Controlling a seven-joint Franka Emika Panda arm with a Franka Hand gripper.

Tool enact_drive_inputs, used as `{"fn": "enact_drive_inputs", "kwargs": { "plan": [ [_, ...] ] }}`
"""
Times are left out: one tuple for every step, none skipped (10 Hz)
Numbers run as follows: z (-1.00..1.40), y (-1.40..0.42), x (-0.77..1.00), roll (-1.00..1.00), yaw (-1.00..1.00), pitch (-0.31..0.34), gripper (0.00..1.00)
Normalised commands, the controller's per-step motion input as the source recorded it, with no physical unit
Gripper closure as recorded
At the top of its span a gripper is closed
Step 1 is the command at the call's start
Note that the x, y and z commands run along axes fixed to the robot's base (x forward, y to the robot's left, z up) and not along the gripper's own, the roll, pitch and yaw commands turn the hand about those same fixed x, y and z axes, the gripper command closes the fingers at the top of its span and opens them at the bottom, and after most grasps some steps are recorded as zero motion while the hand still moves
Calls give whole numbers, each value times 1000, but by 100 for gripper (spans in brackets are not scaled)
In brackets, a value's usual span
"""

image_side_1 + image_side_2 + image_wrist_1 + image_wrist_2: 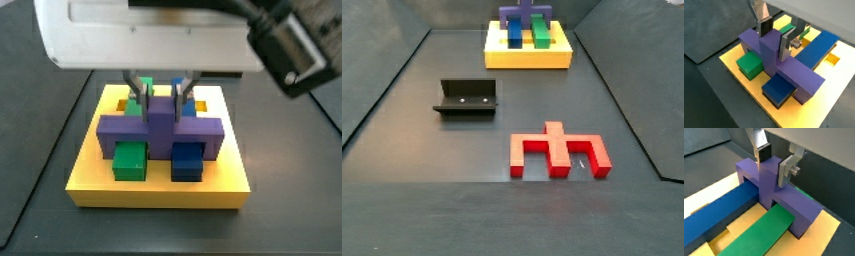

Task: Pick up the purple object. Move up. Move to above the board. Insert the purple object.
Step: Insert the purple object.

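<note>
The purple object [797, 75] sits down on the yellow board [837, 95], lying across the green bar [749, 65] and the blue bar [817, 47]. My gripper [776, 35] stands straight over it with its silver fingers on either side of the raised central stub, shut on it. The same grip shows in a wrist view where the gripper [773, 163] clasps the stub of the purple object [797, 208]. In a side view the gripper [160, 90] is above the board [160, 190]. In a side view the purple object [523, 15] shows on the board [529, 58] at the far end.
The dark fixture [465, 98] stands on the grey floor left of centre. A red notched block [556, 152] lies on the floor nearer the front. Dark walls enclose the floor on both sides.
</note>
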Motion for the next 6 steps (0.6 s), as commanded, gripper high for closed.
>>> {"fn": "enact_drive_inputs", "kwargs": {
  "plan": [
    [-417,89,17,0,0,-66,100],
    [-591,63,0,0,0,-161,100],
    [-674,74,0,-10,0,-204,100],
    [-660,54,0,-19,0,-211,100],
    [-171,0,0,0,0,-39,100],
    [0,0,0,0,0,0,100]
  ]
}}
